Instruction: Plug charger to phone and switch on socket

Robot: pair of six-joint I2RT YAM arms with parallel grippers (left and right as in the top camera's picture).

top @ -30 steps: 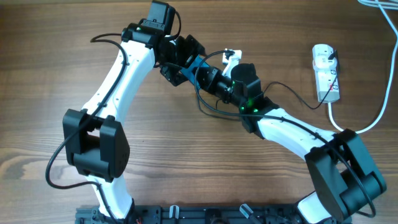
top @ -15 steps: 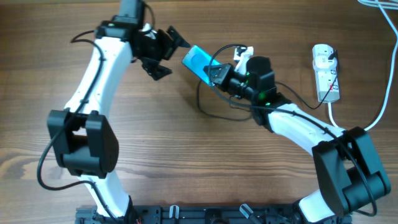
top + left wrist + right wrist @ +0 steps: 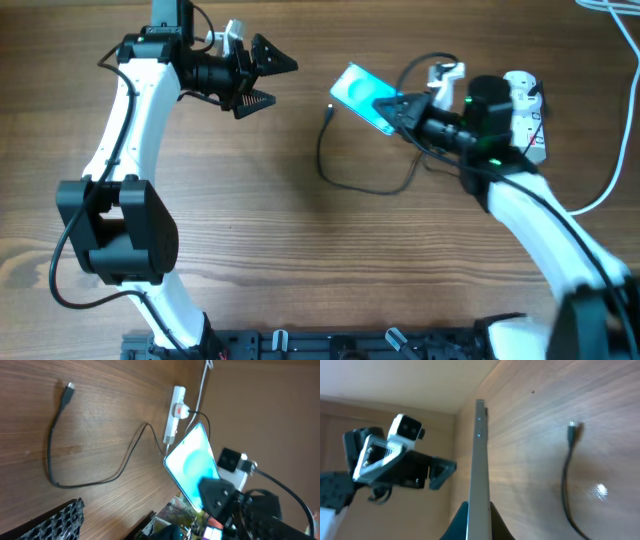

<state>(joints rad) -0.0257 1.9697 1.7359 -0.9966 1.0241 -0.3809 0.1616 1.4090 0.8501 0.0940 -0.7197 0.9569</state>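
Open table point(image 3: 300, 260) separates the arms; only the charger point(image 3: 50, 457) loops there, plug tip loose. The right gripper point(image 3: 400, 108) grasps the phone point(image 3: 362, 95) by its right end, raised and tilted, left of the socket point(image 3: 171, 427). The left gripper point(image 3: 278, 82) hovers far left, fingers splayed, empty.

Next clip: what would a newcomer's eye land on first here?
The bright cyan phone, held off the table at upper centre-right by the right gripper. Below it the black charger lies loose on the wood, its plug tip unconnected; the left gripper hangs open and empty at upper left.
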